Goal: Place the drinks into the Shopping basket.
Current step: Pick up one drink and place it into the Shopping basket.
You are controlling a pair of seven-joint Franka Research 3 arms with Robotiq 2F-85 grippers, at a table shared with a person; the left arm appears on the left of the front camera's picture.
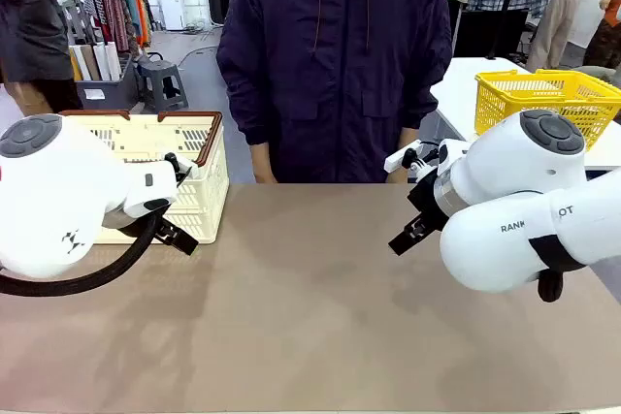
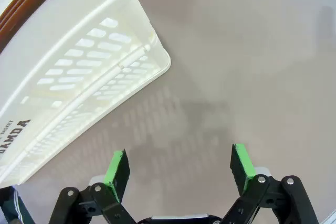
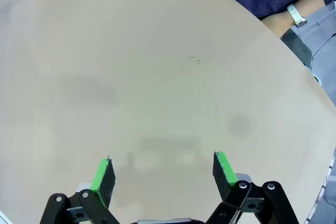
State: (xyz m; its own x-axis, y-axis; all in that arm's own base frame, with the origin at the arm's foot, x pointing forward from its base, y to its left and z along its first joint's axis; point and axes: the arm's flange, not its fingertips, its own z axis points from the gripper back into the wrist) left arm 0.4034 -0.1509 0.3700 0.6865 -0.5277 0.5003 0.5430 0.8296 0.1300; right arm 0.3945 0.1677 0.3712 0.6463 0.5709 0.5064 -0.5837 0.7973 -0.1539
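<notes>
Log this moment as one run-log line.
left tool: open, empty, beside Shopping basket | right tool: open, empty, over table | person: standing at far side

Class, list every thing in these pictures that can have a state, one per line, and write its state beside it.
left gripper: open, holding nothing, hovering over the table beside the crate.
right gripper: open, holding nothing, above bare tabletop.
Shopping basket: upright on the table, on the robot's left; its inside is largely hidden by the left arm.
yellow basket: upright, farther back on the robot's right.
person: standing at the far edge.
</notes>
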